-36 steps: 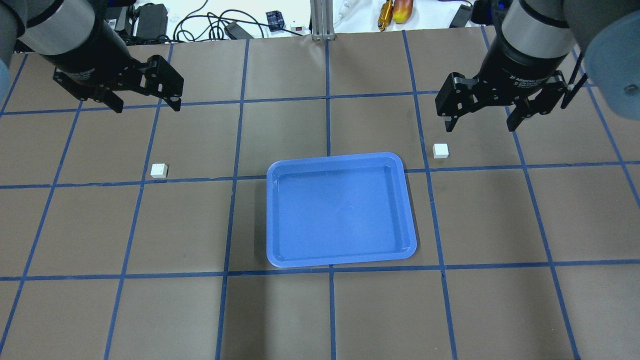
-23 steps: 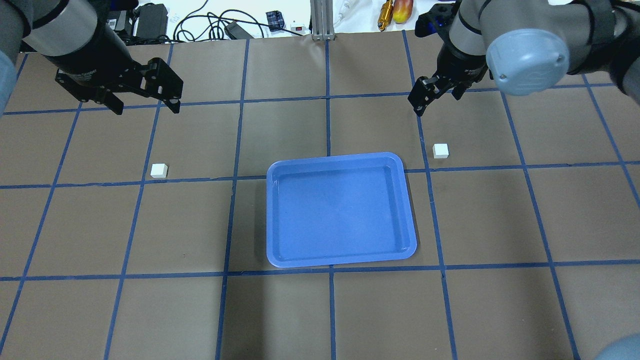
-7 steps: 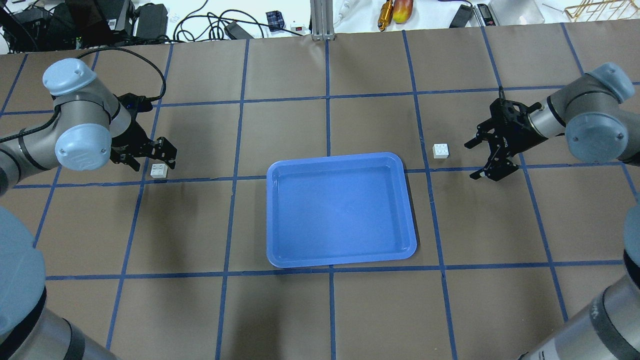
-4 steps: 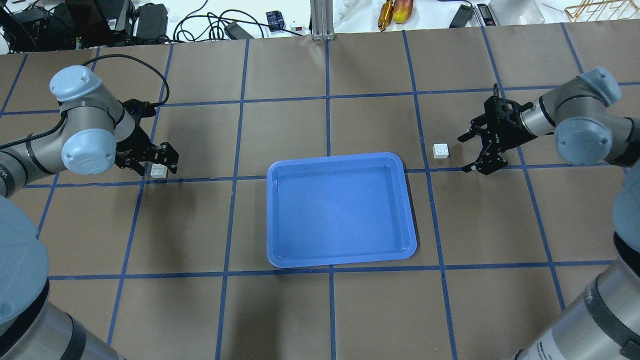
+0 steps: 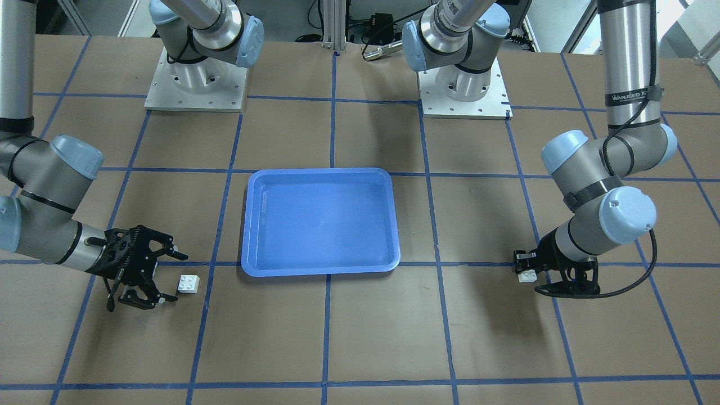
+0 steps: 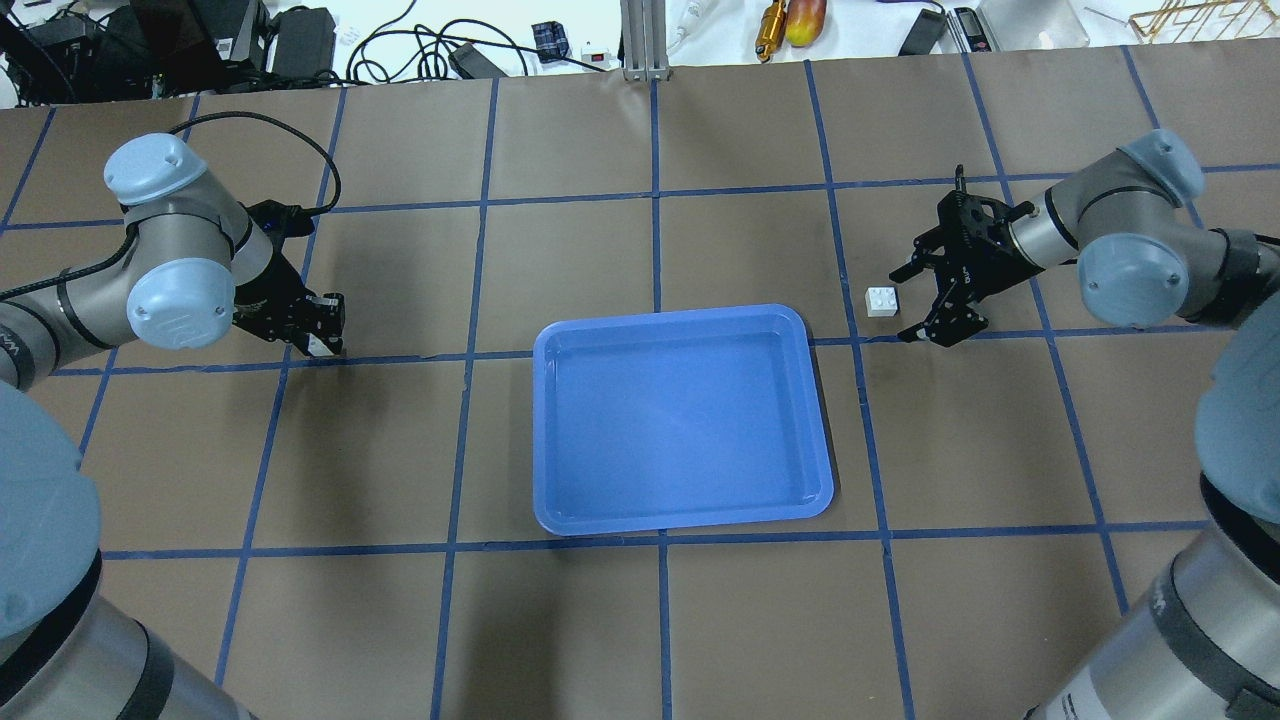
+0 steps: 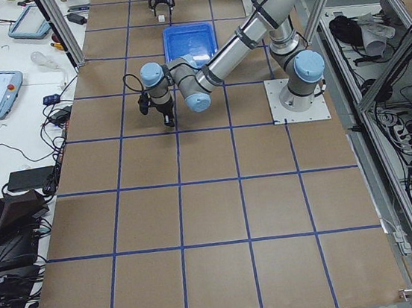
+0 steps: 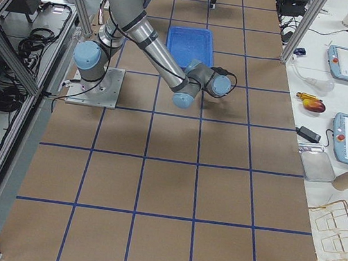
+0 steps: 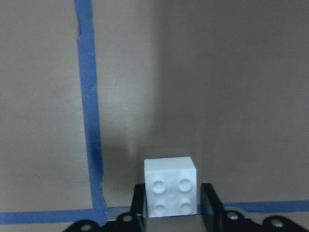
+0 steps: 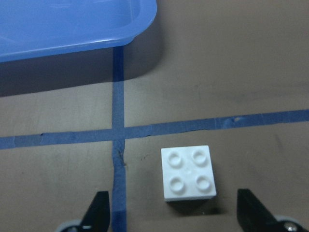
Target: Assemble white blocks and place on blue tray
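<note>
Overhead exterior shows the blue tray (image 6: 541, 440) in the middle of the table (image 6: 650, 620), both blocks lying outside it. The left gripper (image 6: 322, 343) seems clamped on one white block (image 9: 171, 186). The right gripper (image 6: 898, 307) is spread wide, the second white block (image 6: 881, 301) just before its fingertips.

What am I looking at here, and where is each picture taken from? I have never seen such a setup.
Two robot arms stand at a brown table marked with blue tape. Two pictures look down, one from behind the robot, one facing it; two look along the table from its ends; two come from cameras on the wrists. A blue tray lies in the middle, empty. The left gripper has its fingers against both sides of one white block, which sits on the table. The right gripper is open, with the other white block just ahead of its fingers, untouched.
</note>
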